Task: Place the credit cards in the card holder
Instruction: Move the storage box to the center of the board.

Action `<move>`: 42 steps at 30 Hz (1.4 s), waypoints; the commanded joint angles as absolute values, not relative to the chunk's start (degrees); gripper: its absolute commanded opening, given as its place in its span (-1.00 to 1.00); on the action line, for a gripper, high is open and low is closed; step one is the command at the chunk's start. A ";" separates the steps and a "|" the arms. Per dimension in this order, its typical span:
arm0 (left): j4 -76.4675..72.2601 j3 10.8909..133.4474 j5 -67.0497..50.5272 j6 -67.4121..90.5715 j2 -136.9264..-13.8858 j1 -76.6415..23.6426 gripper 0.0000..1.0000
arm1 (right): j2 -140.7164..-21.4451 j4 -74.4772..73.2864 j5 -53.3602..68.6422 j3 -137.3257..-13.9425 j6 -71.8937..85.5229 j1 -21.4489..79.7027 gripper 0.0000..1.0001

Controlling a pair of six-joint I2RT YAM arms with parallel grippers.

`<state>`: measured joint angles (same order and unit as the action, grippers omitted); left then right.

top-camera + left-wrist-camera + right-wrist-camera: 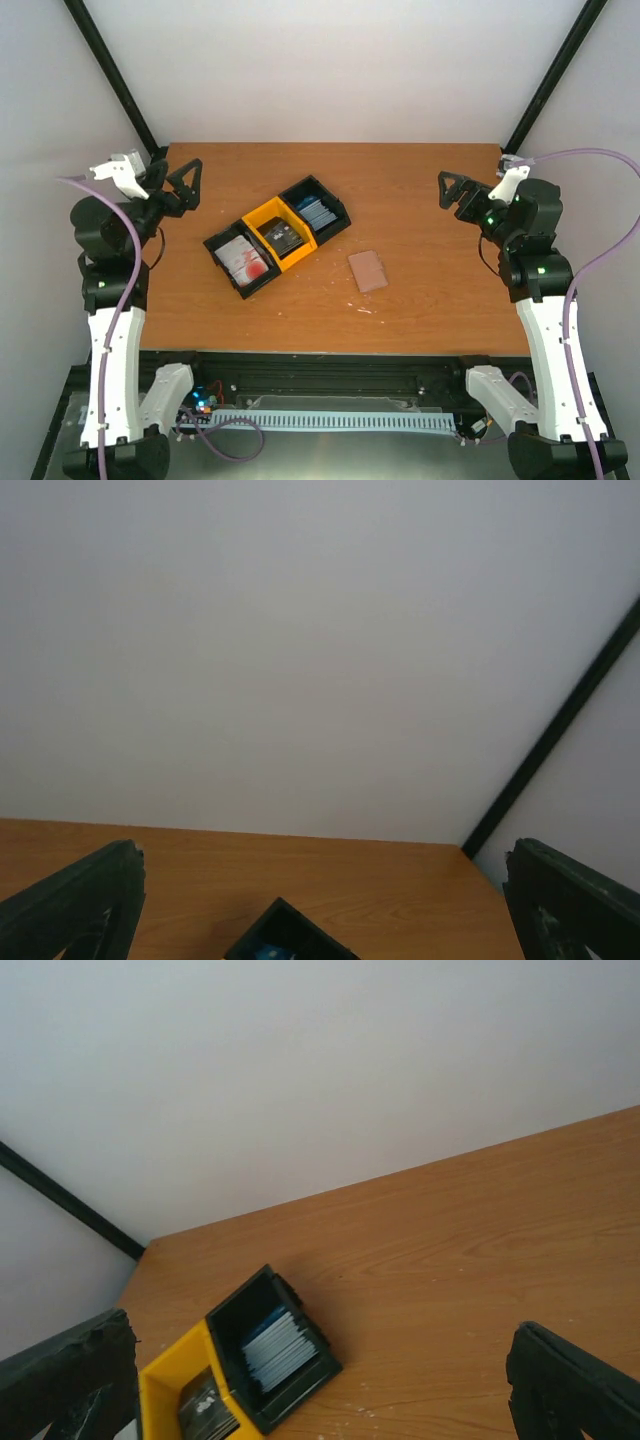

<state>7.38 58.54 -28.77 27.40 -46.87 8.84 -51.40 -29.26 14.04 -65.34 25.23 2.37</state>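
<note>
Three bins stand in a diagonal row mid-table. A black bin [242,262] holds white cards with red blotches [247,260]. A yellow bin [268,217] holds dark grey cards [283,238]. A black bin [335,208] holds blue cards [319,211], also seen in the right wrist view [280,1348]. A brown card holder [369,270] lies flat to the right of the bins. My left gripper [187,186] is open and empty at the far left. My right gripper [449,192] is open and empty at the far right.
The wooden table [420,230] is walled by white panels with black corner posts [125,75]. White specks lie near the card holder [362,305]. A black rail runs along the table's near edge [330,365].
</note>
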 commanded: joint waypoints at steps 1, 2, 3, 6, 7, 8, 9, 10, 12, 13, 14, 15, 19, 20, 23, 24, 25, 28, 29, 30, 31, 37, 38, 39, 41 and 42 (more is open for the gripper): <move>7.74 58.50 -34.19 27.15 -43.99 8.50 0.99 | -50.93 -27.97 19.20 -63.71 30.03 1.17 1.00; 8.11 58.33 -34.43 27.07 -43.59 8.04 0.99 | -50.71 -27.31 19.67 -63.01 30.66 1.10 1.00; 8.19 58.09 -34.69 27.23 -43.22 7.59 0.99 | -50.46 -26.60 20.42 -62.26 31.00 1.00 1.00; 8.01 56.61 -34.90 28.28 -42.22 6.16 0.99 | -49.99 -25.55 22.79 -60.57 31.77 0.82 1.00; 7.92 55.98 -34.24 29.25 -41.95 5.76 0.99 | -50.10 -25.71 23.81 -60.35 31.52 0.78 1.00; 7.78 55.49 -34.06 29.78 -41.82 5.40 0.99 | -50.24 -26.00 24.80 -60.15 31.26 0.76 1.00; 7.60 54.97 -34.36 29.80 -41.81 5.10 0.99 | -50.40 -26.22 25.81 -59.99 30.65 0.73 1.00; 7.15 54.36 -35.39 29.67 -41.88 4.78 0.99 | -50.50 -26.11 27.13 -59.64 30.09 0.71 1.00; 4.55 52.50 -40.43 28.25 -41.90 4.09 0.99 | -50.51 -25.98 28.52 -58.42 29.35 0.66 1.00; 2.85 51.49 -43.13 27.90 -41.78 3.61 0.99 | -50.50 -25.68 29.00 -57.62 29.12 0.68 1.00; 1.10 50.23 -45.52 28.05 -41.74 3.20 1.00 | -50.53 -25.52 28.77 -56.45 29.06 0.62 1.00; -0.94 49.00 -47.86 28.54 -41.78 2.68 1.00 | -50.75 -25.69 28.36 -55.69 28.86 0.65 1.00; -7.53 44.54 -53.46 31.59 -43.93 1.07 1.00 | -53.58 -25.59 25.08 -52.12 27.93 1.27 1.00; -8.82 43.68 -54.16 32.19 -45.33 0.71 1.00 | -55.40 -25.54 23.36 -51.50 27.67 1.93 1.00; -11.88 41.87 -53.31 33.46 -49.73 -1.43 0.99 | -61.69 -26.11 17.41 -51.00 27.84 5.64 1.00; -11.94 41.91 -52.52 33.21 -50.94 -2.75 0.99 | -64.03 -26.25 15.73 -51.31 28.28 7.45 1.00; -11.77 42.01 -51.76 32.63 -52.05 -3.60 0.99 | -66.33 -26.55 14.08 -51.80 28.45 9.46 0.99; -10.66 40.86 -48.24 31.23 -54.45 -5.18 0.98 | -72.81 -26.88 6.33 -53.05 28.85 16.60 0.98; -10.65 39.98 -47.54 31.38 -55.11 -5.51 0.95 | -74.82 -26.52 4.86 -53.16 29.02 18.31 0.97; -10.90 38.89 -46.99 31.71 -55.91 -5.80 0.91 | -76.68 -26.20 3.90 -53.27 29.31 19.57 0.96; -11.26 37.81 -46.46 31.75 -56.62 -6.45 0.86 | -78.59 -25.90 3.42 -53.35 29.72 20.67 0.95; -6.95 36.58 -38.63 29.75 -61.48 -15.41 0.52 | -87.94 -23.14 3.84 -52.85 30.54 25.21 0.76; -5.96 36.37 -37.26 29.67 -62.44 -16.74 0.46 | -89.85 -22.90 4.64 -52.90 30.69 25.37 0.67; -4.55 35.86 -35.86 29.63 -63.62 -17.91 0.41 | -90.86 -22.44 5.25 -52.73 30.92 25.66 0.56; -1.50 34.52 -33.36 29.33 -64.65 -19.42 0.28 | -91.64 -21.03 6.41 -52.20 31.83 26.24 0.46; -0.12 33.75 -32.22 29.17 -64.79 -19.84 0.24 | -91.67 -20.28 6.93 -51.82 32.39 26.58 0.46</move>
